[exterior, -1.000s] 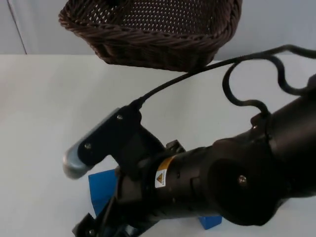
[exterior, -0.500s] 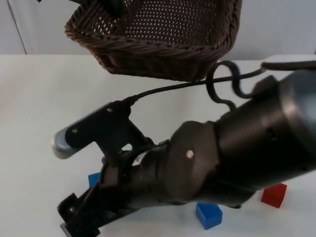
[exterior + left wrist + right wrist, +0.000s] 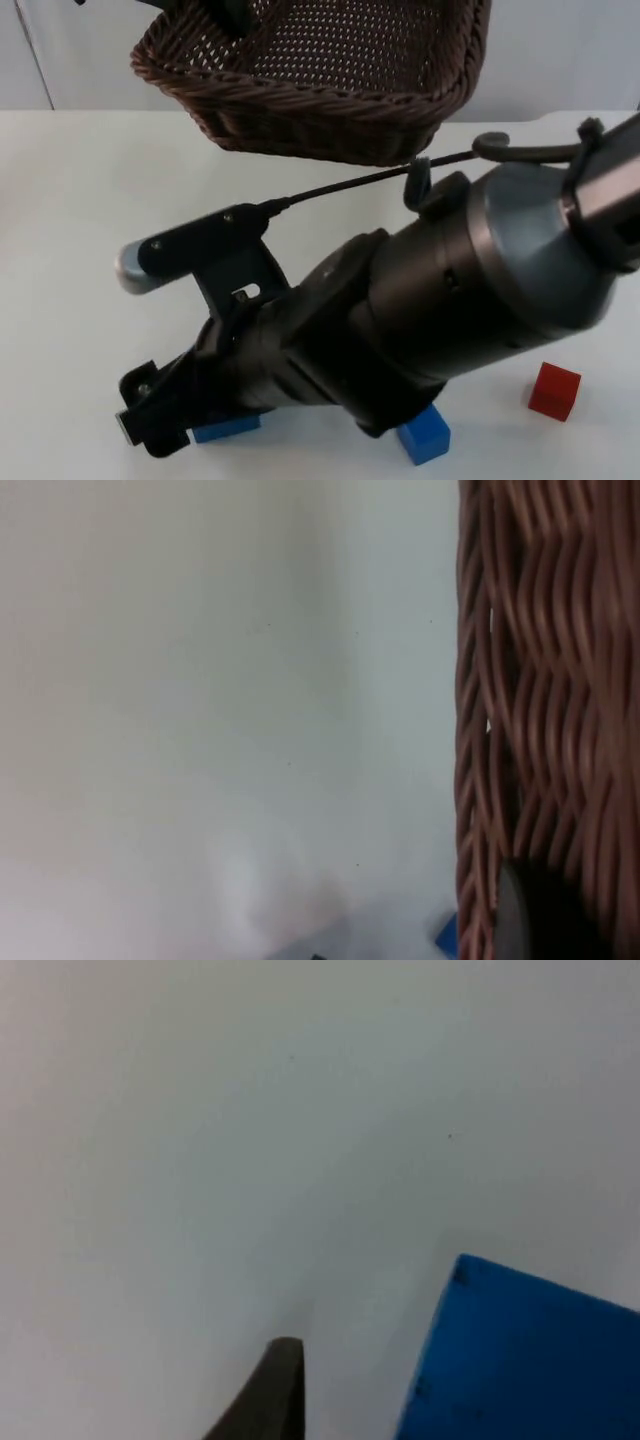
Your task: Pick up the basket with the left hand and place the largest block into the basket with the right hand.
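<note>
Just beside the right gripper [image 3: 150,425], the large blue block [image 3: 226,428].

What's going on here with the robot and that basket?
The left gripper holds the dark brown woven wicker basket up off the white table. The right gripper is down at the table's near edge, right at the large blue block, not visibly gripping it. A smaller blue cube and a small red cube sit on the table nearby.
</note>
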Controlling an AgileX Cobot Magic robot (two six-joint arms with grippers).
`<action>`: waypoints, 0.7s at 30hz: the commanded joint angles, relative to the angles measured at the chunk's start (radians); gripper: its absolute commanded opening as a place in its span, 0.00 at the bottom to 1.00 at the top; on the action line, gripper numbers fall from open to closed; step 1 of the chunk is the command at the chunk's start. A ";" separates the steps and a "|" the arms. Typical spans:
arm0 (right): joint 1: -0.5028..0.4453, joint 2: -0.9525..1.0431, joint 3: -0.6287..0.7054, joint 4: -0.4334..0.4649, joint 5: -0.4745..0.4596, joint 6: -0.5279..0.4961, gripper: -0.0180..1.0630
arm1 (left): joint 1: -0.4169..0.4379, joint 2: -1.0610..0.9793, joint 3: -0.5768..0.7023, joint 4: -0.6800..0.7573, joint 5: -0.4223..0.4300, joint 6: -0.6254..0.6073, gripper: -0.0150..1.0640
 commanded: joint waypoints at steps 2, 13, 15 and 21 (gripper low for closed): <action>0.000 0.017 -0.025 0.097 0.003 -0.099 0.90 | -0.001 -0.009 -0.004 -0.040 -0.007 -0.004 0.01; 0.000 0.031 -0.032 0.164 0.031 -0.135 0.70 | -0.001 -0.009 -0.004 -0.040 -0.007 -0.004 0.01; 0.000 0.031 -0.032 0.170 0.031 -0.135 0.63 | -0.001 -0.009 -0.004 -0.040 -0.007 -0.003 0.01; 0.000 0.022 -0.032 0.162 0.025 -0.169 0.25 | -0.001 -0.009 -0.004 -0.040 -0.007 0.000 0.01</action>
